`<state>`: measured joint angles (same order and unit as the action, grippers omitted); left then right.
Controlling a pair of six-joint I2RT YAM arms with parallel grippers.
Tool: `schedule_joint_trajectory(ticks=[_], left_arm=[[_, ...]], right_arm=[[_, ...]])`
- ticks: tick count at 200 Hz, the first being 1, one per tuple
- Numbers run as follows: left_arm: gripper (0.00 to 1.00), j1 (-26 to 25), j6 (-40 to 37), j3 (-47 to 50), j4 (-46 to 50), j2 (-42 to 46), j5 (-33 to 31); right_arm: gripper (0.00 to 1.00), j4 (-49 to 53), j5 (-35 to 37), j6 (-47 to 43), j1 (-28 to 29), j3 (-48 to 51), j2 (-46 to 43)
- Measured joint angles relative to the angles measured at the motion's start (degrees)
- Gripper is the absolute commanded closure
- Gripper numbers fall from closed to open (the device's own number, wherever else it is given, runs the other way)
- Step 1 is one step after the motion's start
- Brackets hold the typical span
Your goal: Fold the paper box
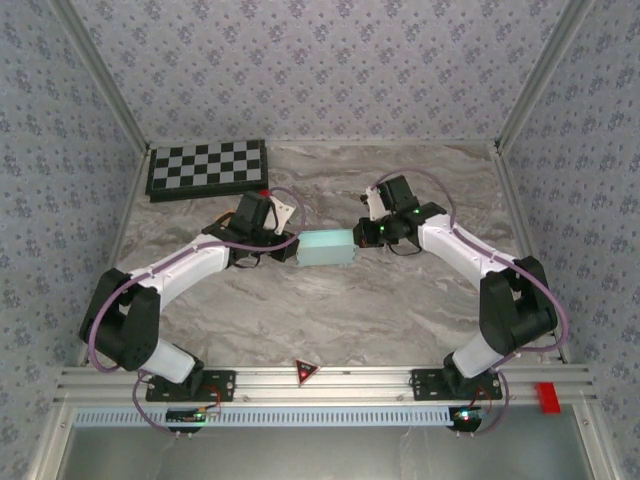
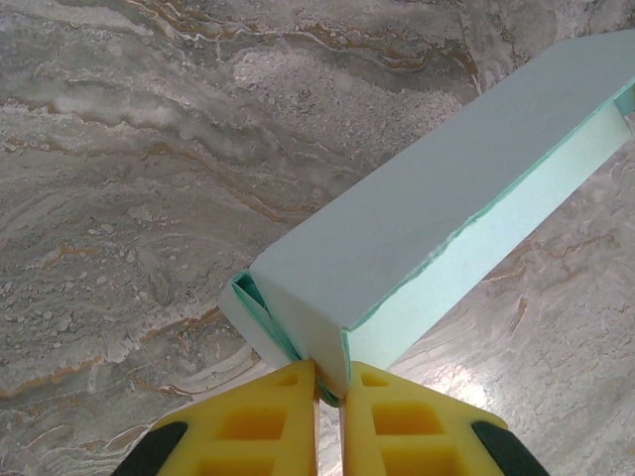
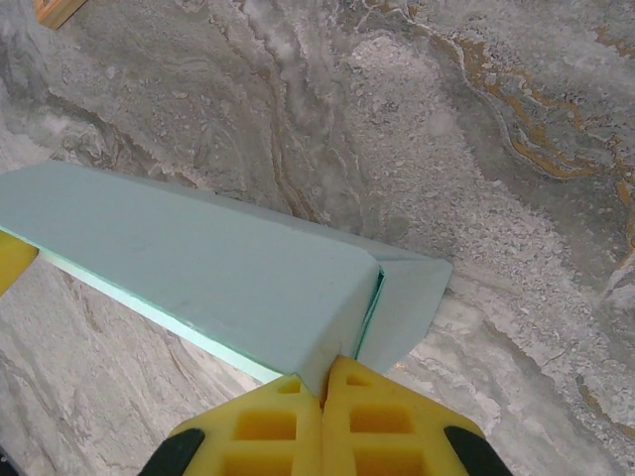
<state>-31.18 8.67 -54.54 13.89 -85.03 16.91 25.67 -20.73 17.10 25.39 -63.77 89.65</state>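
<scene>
Left fingers (image 2: 258, 426), in their wrist view, clamp a corner seam of the box (image 2: 417, 218), where an end flap (image 2: 248, 302) gapes. Right wrist: right fingers (image 3: 268, 426) pinch the other end beside a loose flap (image 3: 407, 297). Top view adds placing: the box lies between both arms, nearer than the checkerboard (image 1: 207, 168), off its right end. Thin card, likely light and easily creased; hold folded edges, not panels.

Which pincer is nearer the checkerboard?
The left pincer, shut on the left end of the box; the checkerboard lies far-left, while the right pincer grips the opposite end.
</scene>
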Motion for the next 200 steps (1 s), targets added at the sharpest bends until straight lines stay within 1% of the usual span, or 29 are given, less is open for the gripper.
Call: schedule_joint_trajectory(ticks=[66,100,153,200], left_arm=[[0.75,-0.11,-0.02,-0.02,0.66,0.31,0.07],[0.72,-0.15,0.0,-0.02,1.29,0.72,0.22],[0.7,-0.33,-0.04,-0.02,1.81,0.96,0.2],[0.66,-0.33,-0.17,-0.02,2.71,0.96,-0.02]], right_arm=[[1.0,-0.24,0.35,0.02,0.39,0.11,0.04],[1.0,-0.2,0.35,0.0,0.72,0.09,0.04],[1.0,0.31,0.35,-0.02,0.81,-0.22,0.11],[0.94,2.51,0.37,-0.22,0.92,-1.84,0.55]])
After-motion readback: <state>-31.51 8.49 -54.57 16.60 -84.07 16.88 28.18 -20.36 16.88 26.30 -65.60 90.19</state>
